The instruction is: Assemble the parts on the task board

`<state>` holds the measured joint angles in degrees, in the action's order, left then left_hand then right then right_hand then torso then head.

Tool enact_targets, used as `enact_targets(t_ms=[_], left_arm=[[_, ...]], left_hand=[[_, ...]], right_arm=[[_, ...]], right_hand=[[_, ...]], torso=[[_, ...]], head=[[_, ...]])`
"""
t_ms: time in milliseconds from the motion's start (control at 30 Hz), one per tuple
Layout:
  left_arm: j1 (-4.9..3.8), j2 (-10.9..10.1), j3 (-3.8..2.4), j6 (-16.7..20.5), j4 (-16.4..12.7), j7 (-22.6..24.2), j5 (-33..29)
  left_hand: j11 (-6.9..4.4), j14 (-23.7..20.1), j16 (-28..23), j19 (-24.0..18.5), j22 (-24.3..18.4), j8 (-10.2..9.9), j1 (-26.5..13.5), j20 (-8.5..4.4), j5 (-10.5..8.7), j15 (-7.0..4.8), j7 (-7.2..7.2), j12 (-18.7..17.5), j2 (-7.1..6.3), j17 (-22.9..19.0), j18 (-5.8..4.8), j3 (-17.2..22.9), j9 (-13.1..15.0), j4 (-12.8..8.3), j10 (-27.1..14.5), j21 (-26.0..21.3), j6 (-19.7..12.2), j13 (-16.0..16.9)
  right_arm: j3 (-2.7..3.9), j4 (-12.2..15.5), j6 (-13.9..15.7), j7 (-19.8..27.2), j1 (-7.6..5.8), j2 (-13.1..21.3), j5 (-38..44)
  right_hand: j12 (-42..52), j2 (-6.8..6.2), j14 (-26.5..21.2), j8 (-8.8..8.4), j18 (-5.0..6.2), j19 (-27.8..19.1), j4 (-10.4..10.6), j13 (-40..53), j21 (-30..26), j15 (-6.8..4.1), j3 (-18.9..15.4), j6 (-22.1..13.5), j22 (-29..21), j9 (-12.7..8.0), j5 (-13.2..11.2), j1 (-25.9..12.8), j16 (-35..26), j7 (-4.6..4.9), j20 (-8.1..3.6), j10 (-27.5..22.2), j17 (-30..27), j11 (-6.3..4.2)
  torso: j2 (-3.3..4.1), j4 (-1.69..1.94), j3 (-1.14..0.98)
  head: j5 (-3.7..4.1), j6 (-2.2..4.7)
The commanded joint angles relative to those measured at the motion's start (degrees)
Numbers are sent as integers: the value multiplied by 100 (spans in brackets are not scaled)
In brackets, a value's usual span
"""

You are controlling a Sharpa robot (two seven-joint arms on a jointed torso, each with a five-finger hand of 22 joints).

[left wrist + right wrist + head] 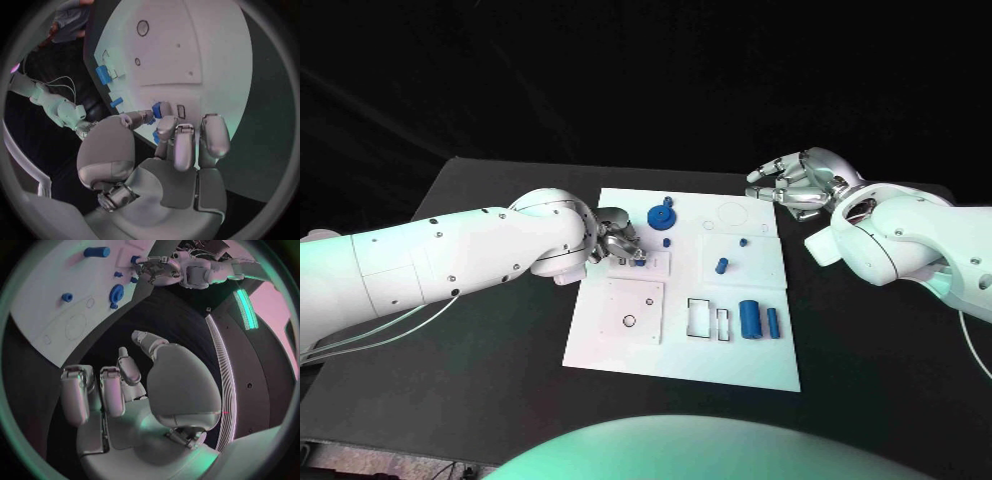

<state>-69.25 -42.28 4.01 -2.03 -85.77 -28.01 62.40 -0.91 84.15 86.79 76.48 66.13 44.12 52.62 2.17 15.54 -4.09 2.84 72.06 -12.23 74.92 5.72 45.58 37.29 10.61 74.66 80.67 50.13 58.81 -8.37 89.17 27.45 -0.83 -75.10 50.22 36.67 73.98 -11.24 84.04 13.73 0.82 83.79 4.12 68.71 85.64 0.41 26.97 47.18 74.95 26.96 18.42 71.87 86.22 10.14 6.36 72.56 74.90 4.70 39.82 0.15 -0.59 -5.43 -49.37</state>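
The white task board (733, 360) lies in the middle of the black table. My left hand (620, 240) hovers over the board's left side and pinches a small blue part (157, 109) between thumb and a finger; the same part (640, 260) sits beside a square recess. A blue gear-like part (661, 215), a small stud (669, 241), a short peg (723, 265) and two blue cylinders (759, 319) are on the board. My right hand (798, 182) hangs off the board's far right corner, fingers loosely bent, holding nothing.
Rectangular slots (708, 318) and a round hole (630, 321) mark the board's near half. Faint round outlines (733, 212) show at its far right. In the right wrist view the gear-like part (116, 292) and my left hand (156, 267) appear across the board.
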Motion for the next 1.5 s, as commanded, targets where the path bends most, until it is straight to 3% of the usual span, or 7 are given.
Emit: enact_targets(t_ms=[33, 800, 1000, 1067, 1167, 1333, 1500], left_arm=[[4, -6, 0, -75, -8, 7, -32], [3, -170, -57, 5, -160, 20, -153], [-11, -281, -243, -5, -216, 50, -322], [-66, -324, -314, -101, -181, 42, -365], [-224, -354, -375, -237, -49, 34, -415], [-418, -319, -411, -416, 231, 30, -431], [-485, -190, -421, -522, 509, 36, -427]], left_hand=[[-25, 409, -3, 35, -6, -24, -53, -17, -35, -35, 2, 3, -14, 857, -88, -65, -9, 23, 4, -40, 32, 13], [-19, 409, -5, 43, -7, -63, -72, -14, -45, -30, 6, 3, -44, 858, -87, -865, -37, 539, -1, -56, 98, 32], [-15, 408, -7, 19, -48, -80, 83, -15, -22, -28, 10, -55, 26, 857, -79, -963, -37, 536, -62, -78, 58, -52], [2, 406, -11, -33, -135, -111, 190, -9, -17, -16, 32, -123, 39, 850, -63, -1017, -45, 530, -138, -120, -5, -151], [28, 403, -15, -97, -239, -144, 256, 2, -15, 5, 60, -198, 55, 843, -43, -1067, -53, 547, -228, -173, -68, -261], [90, 379, -53, -223, -434, -225, 373, 35, -13, 59, 131, -335, 70, 775, -6, -1159, -79, 573, -414, -279, -211, -461], [183, 344, -94, -338, -606, -379, 432, 87, -15, 139, 238, -512, 89, 703, 25, -1262, -151, 596, -667, -381, -421, -728]], right_arm=[[1, -2, -66, 22, 6, 3, 7], [1, -6, -98, 21, 31, 14, 6], [1, -15, -98, 21, 41, 21, 6], [1, -21, -97, 20, 44, 22, 5], [1, -27, -94, 20, 45, 25, 5], [1, -35, -92, 18, 47, 25, 5], [0, -37, -93, 17, 47, 22, 4]], right_hand=[[-38, -22, 357, 12, 66, 316, 16, -8, -27, 1, 4, -23, 1032, 7, 3, -44, -31, -29, 1, -39, 520, 14], [-38, -20, 356, 17, 66, 317, 12, -8, -27, 0, 11, -26, 1033, 6, 5, -29, -33, -30, 0, -39, 518, 12], [-38, -20, 356, 17, 66, 317, 12, -8, -27, 0, 11, -26, 1033, 6, 5, -29, -33, -30, 0, -39, 518, 12], [-38, -20, 356, 17, 66, 317, 12, -8, -27, 0, 11, -26, 1033, 6, 5, -29, -33, -30, 0, -39, 518, 12], [-38, -20, 356, 17, 66, 317, 12, -8, -27, 0, 11, -26, 1033, 6, 5, -29, -33, -30, 0, -39, 518, 12], [-38, -20, 356, 17, 66, 317, 12, -8, -27, 0, 11, -26, 1033, 6, 5, -29, -33, -30, 0, -39, 518, 12], [-38, -20, 356, 17, 66, 317, 12, -8, -27, 0, 11, -26, 1033, 6, 5, -29, -33, -30, 0, -39, 518, 12]], torso=[[0, -2, 0], [1, -1, 1], [-8, -3, 2], [-14, -1, -8], [-14, -1, -11], [-3, 1, -9], [8, -5, -2]], head=[[-1, 2], [18, 7], [29, 38], [27, 45], [33, 60], [34, 92], [36, 131]])
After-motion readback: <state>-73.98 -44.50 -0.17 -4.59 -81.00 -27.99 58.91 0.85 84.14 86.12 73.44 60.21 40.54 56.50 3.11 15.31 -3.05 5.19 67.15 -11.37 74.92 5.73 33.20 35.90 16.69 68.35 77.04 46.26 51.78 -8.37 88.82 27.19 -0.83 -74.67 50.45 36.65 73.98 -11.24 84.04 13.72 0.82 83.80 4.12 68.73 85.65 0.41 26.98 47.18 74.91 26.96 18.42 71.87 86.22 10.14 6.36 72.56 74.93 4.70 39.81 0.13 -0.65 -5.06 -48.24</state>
